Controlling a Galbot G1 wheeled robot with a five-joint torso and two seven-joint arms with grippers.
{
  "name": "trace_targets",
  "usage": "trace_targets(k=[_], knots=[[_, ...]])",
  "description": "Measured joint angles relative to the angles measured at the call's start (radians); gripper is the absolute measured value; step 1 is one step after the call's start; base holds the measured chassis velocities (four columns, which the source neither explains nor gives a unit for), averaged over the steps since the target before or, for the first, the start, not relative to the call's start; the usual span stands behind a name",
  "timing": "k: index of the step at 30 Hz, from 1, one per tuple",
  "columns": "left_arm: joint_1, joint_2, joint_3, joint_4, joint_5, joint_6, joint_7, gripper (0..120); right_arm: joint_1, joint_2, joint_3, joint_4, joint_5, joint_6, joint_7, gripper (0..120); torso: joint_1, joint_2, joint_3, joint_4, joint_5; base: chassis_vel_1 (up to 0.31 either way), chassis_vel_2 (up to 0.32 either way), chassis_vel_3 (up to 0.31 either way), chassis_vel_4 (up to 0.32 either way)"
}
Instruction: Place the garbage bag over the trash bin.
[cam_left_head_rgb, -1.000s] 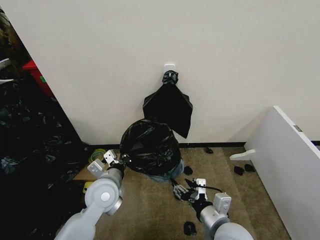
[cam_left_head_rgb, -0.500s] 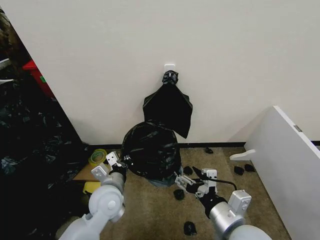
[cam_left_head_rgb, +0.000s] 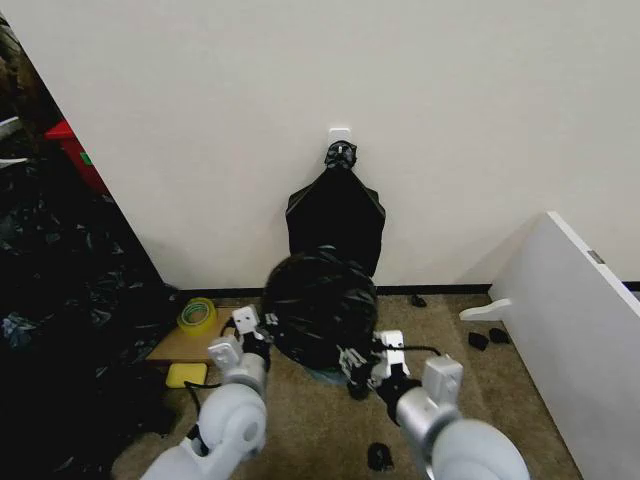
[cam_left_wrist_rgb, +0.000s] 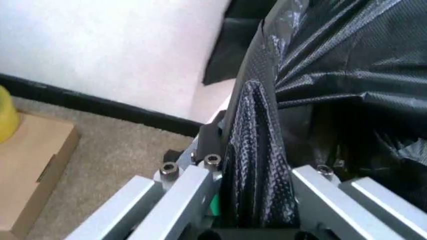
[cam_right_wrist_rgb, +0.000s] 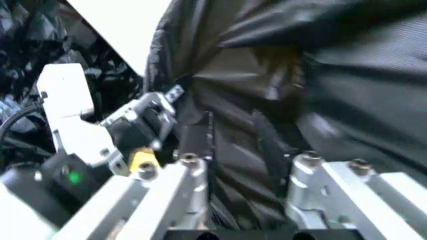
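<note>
1. Garbage bag (cam_left_head_rgb: 320, 308) hangs as a dark bulging dome on the floor by the wall, just below the knotted black bundle (cam_left_head_rgb: 337, 212) on the wall hook. Since a second ago the dome has shifted right, now sitting straight under the bundle.
2. Left gripper (cam_left_head_rgb: 256, 332) is at the bag's left edge; its wrist view shows a pleated fold of bag (cam_left_wrist_rgb: 257, 150) clamped between the fingers.
3. Right gripper (cam_left_head_rgb: 362, 360) has come up and in from the open carpet to the bag's right edge; its wrist view shows its fingers still closing on bag film.
4. Trash bin: not visible under the plastic, can't confirm its spot.
5. Read: only the left side is held so far; once the right is too, the mouth can be stretched and pulled down. Coverage of the rim can't be judged.
6. Tape roll (cam_left_head_rgb: 198, 313) and cardboard box (cam_left_head_rgb: 185, 343) sit left, apart from the bag.
</note>
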Motion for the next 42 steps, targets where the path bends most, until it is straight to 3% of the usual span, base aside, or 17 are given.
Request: trace_targets(k=[6, 16, 27, 31, 36, 42], knots=[[0.007, -0.009, 0.014, 0.006, 0.041, 0.000, 0.013, 0, 0.107, 0.045, -0.075, -0.088, 0.037, -0.094, 0.130, 0, 0.000, 0.000, 0.000, -0.0001, -0.0001, 0.000, 0.000, 0.000, 0.000], [0.036, -0.005, 0.010, -0.023, 0.062, -0.006, 0.029, 0, 0.184, 0.088, -0.160, -0.251, 0.003, -0.126, 0.235, 0, 0.000, 0.000, 0.000, -0.0003, 0.0001, 0.000, 0.000, 0.000, 0.000], [0.068, -0.004, 0.018, -0.053, 0.067, -0.012, 0.040, 0, 0.299, 0.195, -0.225, -0.428, -0.015, -0.122, 0.229, 0, 0.000, 0.000, 0.000, -0.0001, -0.0001, 0.000, 0.000, 0.000, 0.000], [0.076, -0.014, 0.007, -0.063, 0.064, -0.014, 0.042, 0, 0.339, 0.244, -0.221, -0.504, -0.007, -0.076, 0.180, 0, 0.000, 0.000, 0.000, -0.0001, 0.0001, 0.000, 0.000, 0.000, 0.000], [0.074, -0.012, 0.004, -0.063, 0.061, -0.016, 0.045, 0, 0.349, 0.250, -0.208, -0.532, -0.031, -0.045, 0.146, 0, 0.000, 0.000, 0.000, 0.0000, 0.0000, 0.000, 0.000, 0.000, 0.000], [0.059, -0.008, 0.004, -0.043, 0.063, -0.024, 0.047, 0, 0.321, 0.158, -0.206, -0.401, -0.008, -0.082, 0.179, 0, 0.000, 0.000, 0.000, -0.0004, 0.0001, 0.000, 0.000, 0.000, 0.000]])
